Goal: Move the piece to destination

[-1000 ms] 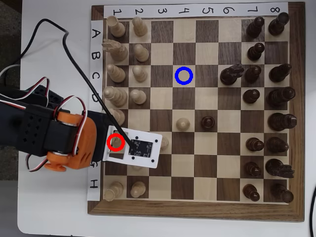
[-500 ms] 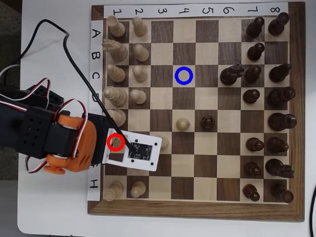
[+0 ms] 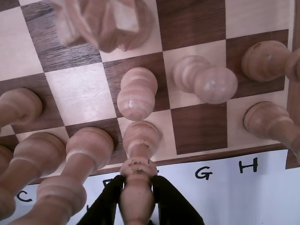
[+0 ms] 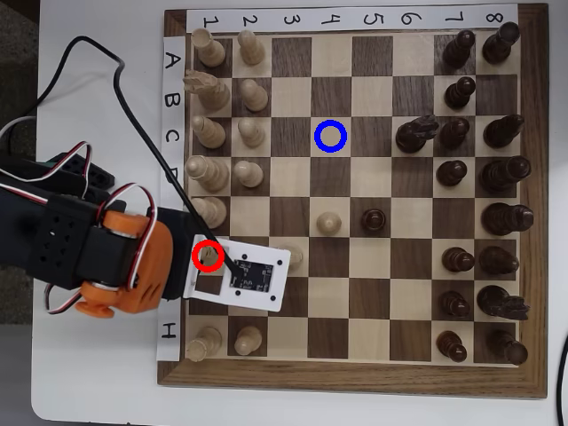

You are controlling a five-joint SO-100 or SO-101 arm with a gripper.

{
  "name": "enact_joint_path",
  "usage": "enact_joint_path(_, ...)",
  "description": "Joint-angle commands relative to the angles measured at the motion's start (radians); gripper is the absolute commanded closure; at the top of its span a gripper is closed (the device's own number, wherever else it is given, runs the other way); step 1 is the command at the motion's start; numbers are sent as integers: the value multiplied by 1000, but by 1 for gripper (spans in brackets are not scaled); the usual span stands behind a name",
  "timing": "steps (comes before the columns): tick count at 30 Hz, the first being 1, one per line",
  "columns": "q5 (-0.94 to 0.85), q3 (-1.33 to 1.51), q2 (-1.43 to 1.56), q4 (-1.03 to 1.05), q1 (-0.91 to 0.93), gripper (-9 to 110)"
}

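Note:
In the wrist view the cream bishop stands upright on a light square at the board's near edge, above the letter strip. My gripper has its two black fingers pressed against either side of the bishop's upper body. In the overhead view the arm reaches in from the left and its white camera board hides the gripper, but the bishop's top shows through its opening, inside a red ring. The blue ring lies on a light square in row C, column 4, with nothing on it.
Cream pawns stand just beyond the bishop, tall cream pieces crowd its left, and two more stand on the right. Overhead, a cream pawn and a black pawn stand mid-board, and a black knight is near the ring.

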Motion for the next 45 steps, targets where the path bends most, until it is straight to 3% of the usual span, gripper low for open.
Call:
enact_joint_path(1, -11, -2, -6, -9, 12, 95)
enact_joint_path(9, -15, -11, -18, 0, 21, 96)
enact_joint_path(22, -37, -18, -11, -5, 14, 85)
enact_joint_path(45, -14, -35, -20, 64, 15, 91)
